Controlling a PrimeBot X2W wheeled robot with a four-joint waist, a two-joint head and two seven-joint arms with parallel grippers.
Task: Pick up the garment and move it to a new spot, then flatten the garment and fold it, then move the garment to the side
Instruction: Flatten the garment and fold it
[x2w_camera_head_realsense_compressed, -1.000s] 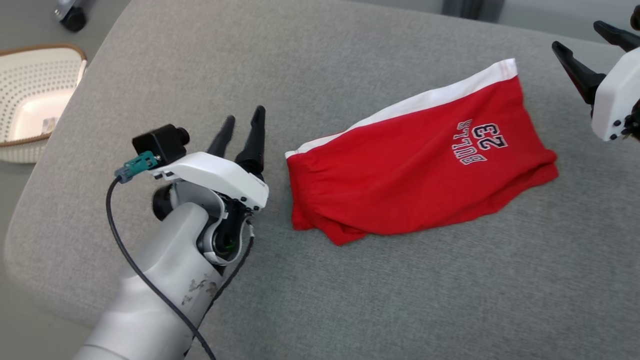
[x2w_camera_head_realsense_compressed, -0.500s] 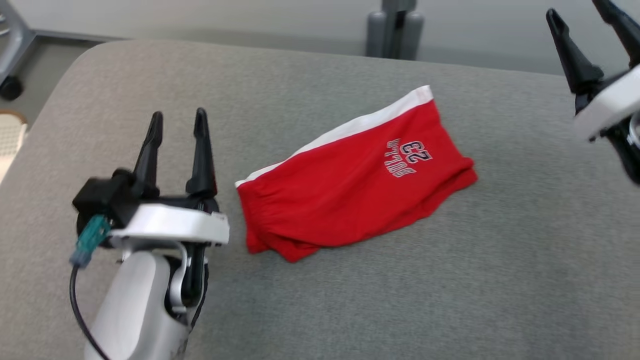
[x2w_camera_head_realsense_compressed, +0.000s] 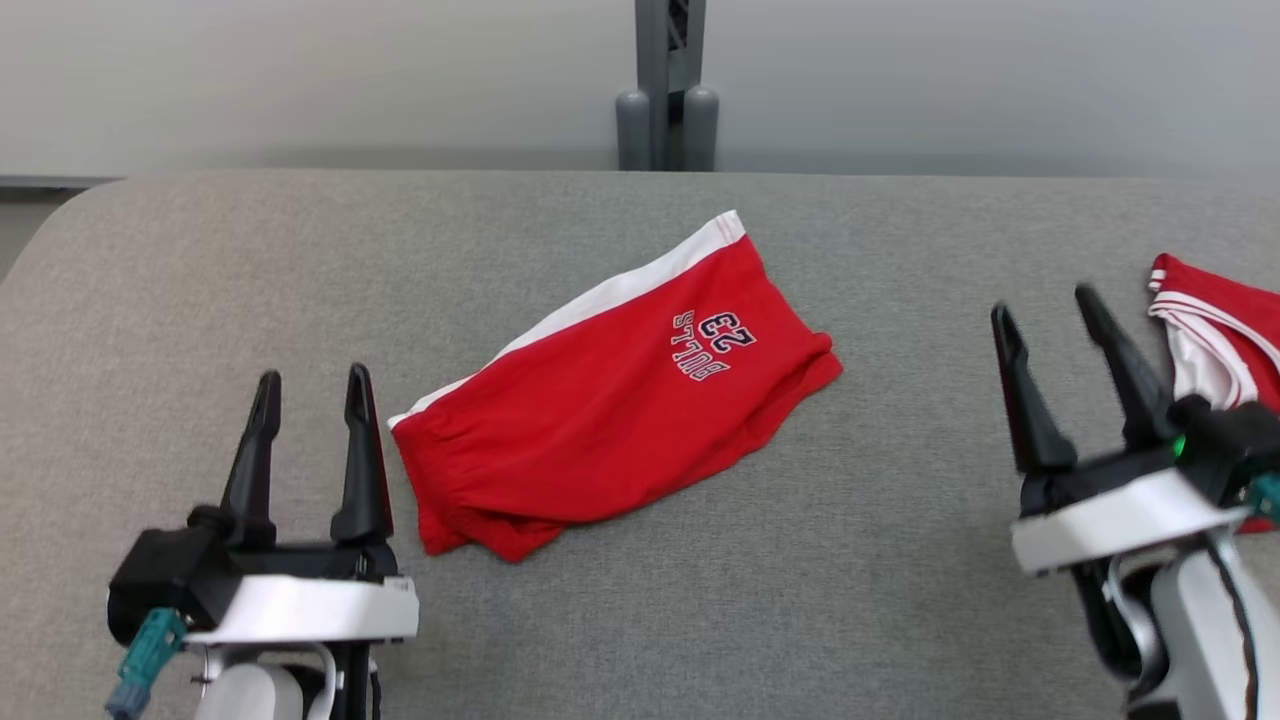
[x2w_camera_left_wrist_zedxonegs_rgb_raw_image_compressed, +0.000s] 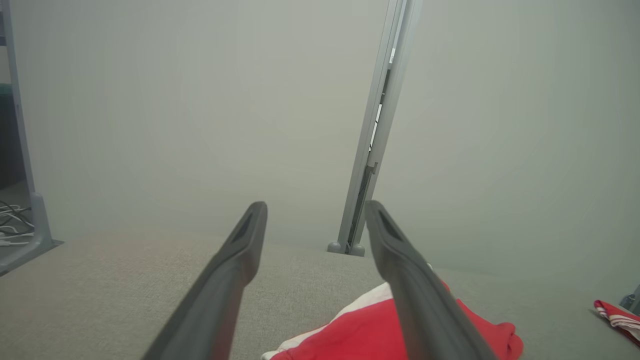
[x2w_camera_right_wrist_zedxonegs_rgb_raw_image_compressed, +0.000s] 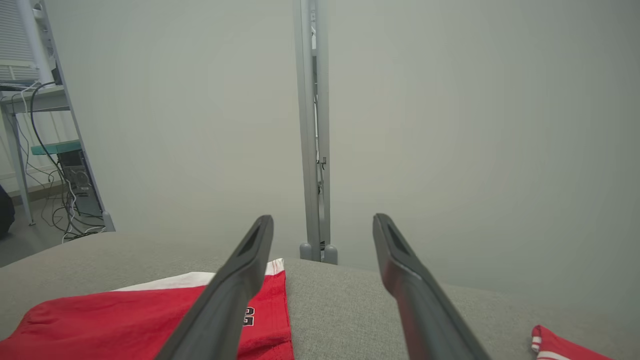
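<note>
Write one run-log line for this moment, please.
red shorts: folded, flat on grey surface | left gripper: jaws open, empty, near waistband | right gripper: jaws open, empty | second red garment: far right

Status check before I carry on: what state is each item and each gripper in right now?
red shorts: folded over, lying flat on the grey table, print side up, not held.
second red garment: folded at the table's right side, partly cut off by the picture edge.
left gripper: open, holding nothing, beside the shorts' waistband end.
right gripper: open, holding nothing, apart from the shorts.
</note>
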